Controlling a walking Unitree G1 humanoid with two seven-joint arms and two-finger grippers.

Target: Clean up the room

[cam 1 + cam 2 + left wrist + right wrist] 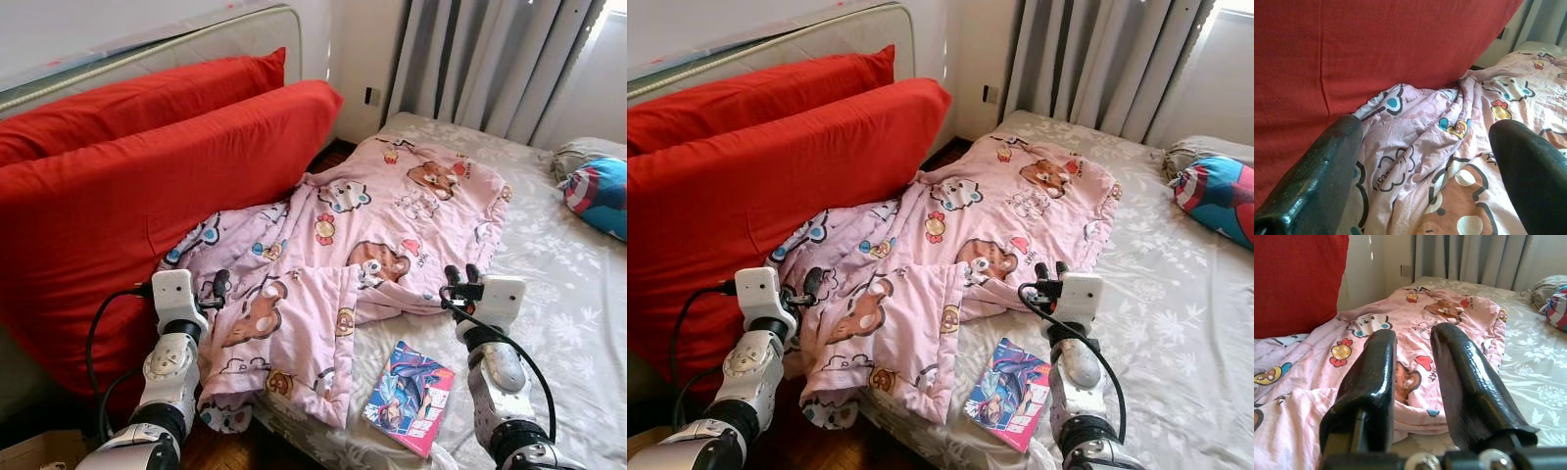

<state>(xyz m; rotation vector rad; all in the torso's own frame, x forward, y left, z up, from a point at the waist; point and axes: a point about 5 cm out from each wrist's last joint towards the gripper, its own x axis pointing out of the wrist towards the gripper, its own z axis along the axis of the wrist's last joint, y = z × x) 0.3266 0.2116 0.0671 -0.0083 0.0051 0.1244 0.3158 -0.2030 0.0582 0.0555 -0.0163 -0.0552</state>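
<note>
On the bed (568, 294), a pink blanket (333, 255) is spread ahead of and between the left gripper (217, 290), fingers wide apart, and the right gripper (458, 278), fingers narrowly parted, with a book (409, 396) beside the right arm.

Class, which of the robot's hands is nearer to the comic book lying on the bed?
Right. The right hand hovers above the bed near the comic book; the left hand is across the pink blanket, beside the red cushion.

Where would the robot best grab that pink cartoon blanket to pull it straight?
Probably at the folded-over lower edge of the blanket, coming in from the foot of the bed. There the fabric doubles into a loose flap that thin fingers could pinch. The left gripper is nearest, its fingers wide apart.
</note>
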